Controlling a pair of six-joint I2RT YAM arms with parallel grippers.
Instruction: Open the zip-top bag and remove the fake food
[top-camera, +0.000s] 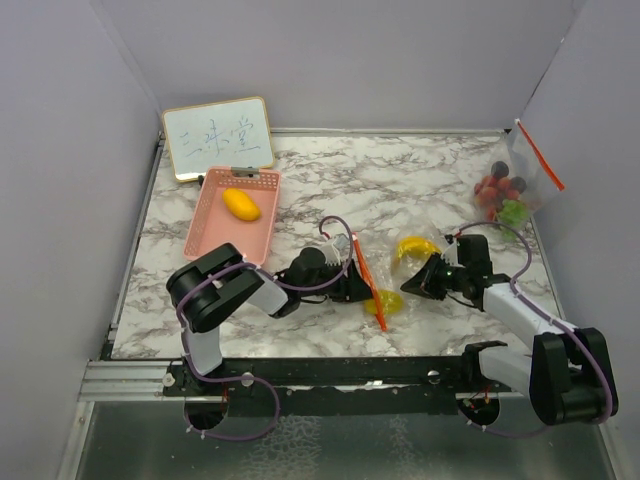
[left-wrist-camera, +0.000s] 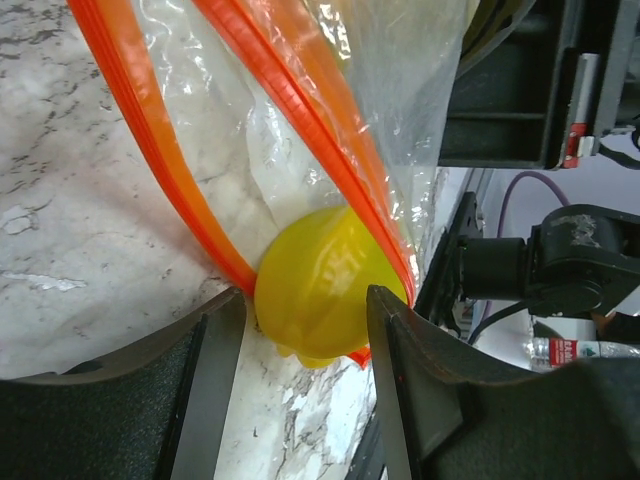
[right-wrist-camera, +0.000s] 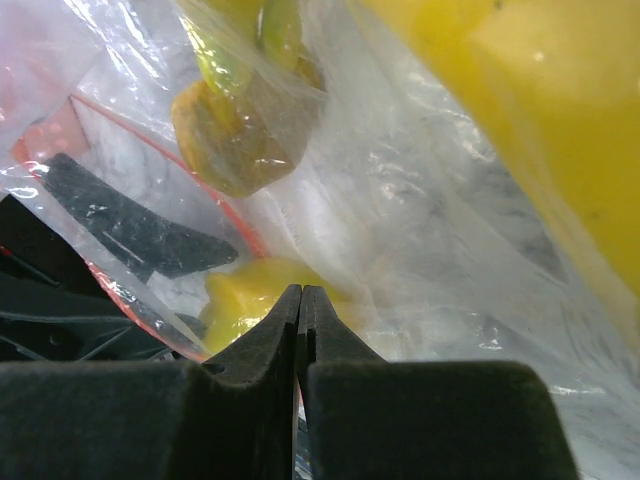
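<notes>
Yellow glossy fruit (left-wrist-camera: 325, 285), clear orange-zipped bag (left-wrist-camera: 390, 80)

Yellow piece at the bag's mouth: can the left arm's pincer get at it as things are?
Likely yes. The yellow piece pokes out between the orange zip lips of the bag, and the left pincer brackets it, a finger on each side. Nothing seems to block it.
</notes>
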